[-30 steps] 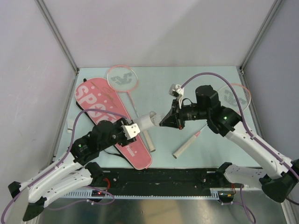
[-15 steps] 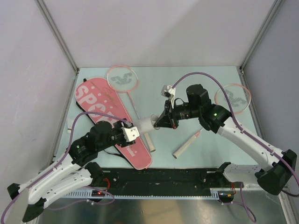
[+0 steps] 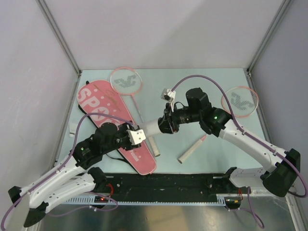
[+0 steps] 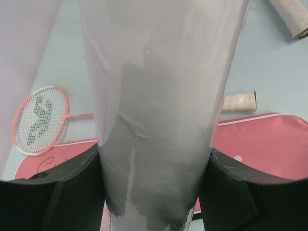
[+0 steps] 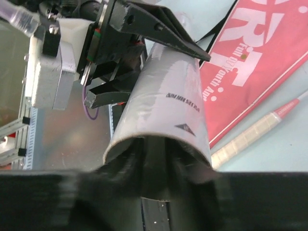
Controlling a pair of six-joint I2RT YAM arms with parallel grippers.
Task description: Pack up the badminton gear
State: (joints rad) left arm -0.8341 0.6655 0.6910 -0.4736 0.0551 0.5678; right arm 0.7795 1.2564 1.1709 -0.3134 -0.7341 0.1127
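Note:
My left gripper (image 3: 138,133) is shut on the long white tube (image 3: 150,128) and holds it above the table, its open end toward the right arm. In the left wrist view the tube (image 4: 159,96) fills the gap between my black fingers (image 4: 72,192). My right gripper (image 3: 164,124) is pushed into the tube's mouth (image 5: 159,134), so its fingertips are hidden inside. The pink "SPORT" bag (image 3: 108,118) lies flat at the left. One pink-rimmed racket (image 3: 126,79) lies behind it, the other racket (image 3: 239,101) at the right. No shuttlecock shows.
The right racket's pale handle (image 3: 190,152) lies diagonally near the front middle. The other racket's handle (image 3: 152,145) lies beside the bag's edge. A small white object (image 3: 71,129) sits at the table's left edge. The black base rail (image 3: 163,185) runs along the front.
My right gripper has moved left and its fingers have gone into the tube's open end. My left gripper has kept its hold on the tube, nearly still.

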